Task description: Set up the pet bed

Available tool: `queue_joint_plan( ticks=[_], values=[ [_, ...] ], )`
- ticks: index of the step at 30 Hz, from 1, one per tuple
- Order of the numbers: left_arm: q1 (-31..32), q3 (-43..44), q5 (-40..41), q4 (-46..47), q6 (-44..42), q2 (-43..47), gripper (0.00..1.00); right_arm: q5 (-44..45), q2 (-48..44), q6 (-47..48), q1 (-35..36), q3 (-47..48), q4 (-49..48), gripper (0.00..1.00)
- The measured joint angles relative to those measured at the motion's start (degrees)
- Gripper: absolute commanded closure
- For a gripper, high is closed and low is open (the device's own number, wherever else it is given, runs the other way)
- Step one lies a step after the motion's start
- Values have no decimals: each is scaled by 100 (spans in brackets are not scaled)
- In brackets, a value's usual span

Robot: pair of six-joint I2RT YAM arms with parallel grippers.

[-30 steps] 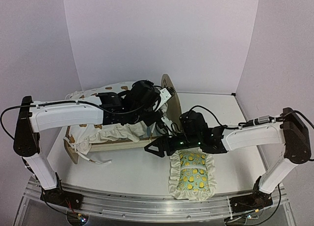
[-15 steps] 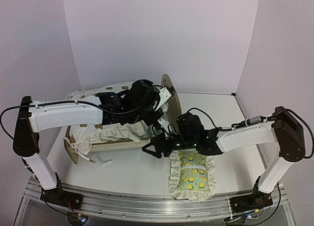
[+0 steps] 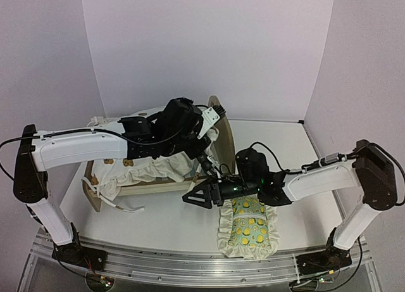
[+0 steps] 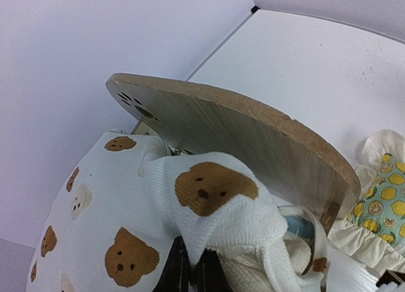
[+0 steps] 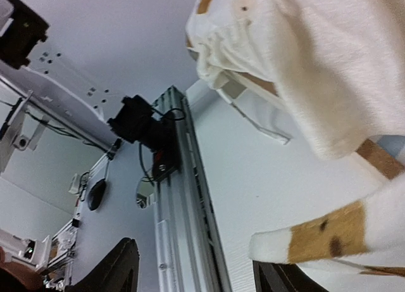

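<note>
Pinching a corner of the cushion [image 4: 126,228], the left gripper [image 4: 193,270] sits at the headboard end of the bed [image 3: 149,189], its fingers fully closed on a fold of the bear-print cloth. The bed stands on the table [image 3: 164,216] with its headboard [image 4: 253,140] upright. The cushion lies bunched over the bed, with its edge and a tie spilling over the bed's near rail.

The right gripper [image 3: 193,197] hovers well above the table, just in front of the bed, near the headboard end. Its fingers are well apart and hold nothing, though cloth hangs close above them in the wrist view. The pillow [image 3: 248,225] lies flat on the table, in front of the bed's headboard end, under the right arm.

The grip looks thin, only a fold of cloth, so a firm pull towards the headboard could let the corner slip out. The bed looks light and nothing pins it down, so a tug on the bunched cushion may drag or tip it instead of spreading the cloth. If the right gripper closes now, it could catch a loose tie or the rail rather than the cushion's edge. A sweep of that arm might also shove the pillow away from the bed.
</note>
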State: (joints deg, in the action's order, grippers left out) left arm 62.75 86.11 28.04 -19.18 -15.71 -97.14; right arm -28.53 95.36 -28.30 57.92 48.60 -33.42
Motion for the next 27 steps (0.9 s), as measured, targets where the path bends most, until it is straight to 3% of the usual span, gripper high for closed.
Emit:
queue_joint_plan(
  ticks=[6, 12, 15, 20, 27],
  values=[
    [14, 1, -101, 318, 103, 120, 100, -444, -525, -529, 0, -141, 86, 35],
    [-126, -107, -88, 268, 73, 104, 100, -843, -1368, -441, 122, -160, -521, 29],
    [-136, -142, -86, 268, 68, 104, 100, -737, -1750, -187, 133, -211, -373, 28],
    [-131, -156, -93, 270, 60, 80, 100, 233, -2283, 561, 135, -299, 763, 32],
    [-131, -173, -91, 285, 66, 28, 100, 2369, -2436, 1440, 133, -297, 2431, 42]
  ],
)
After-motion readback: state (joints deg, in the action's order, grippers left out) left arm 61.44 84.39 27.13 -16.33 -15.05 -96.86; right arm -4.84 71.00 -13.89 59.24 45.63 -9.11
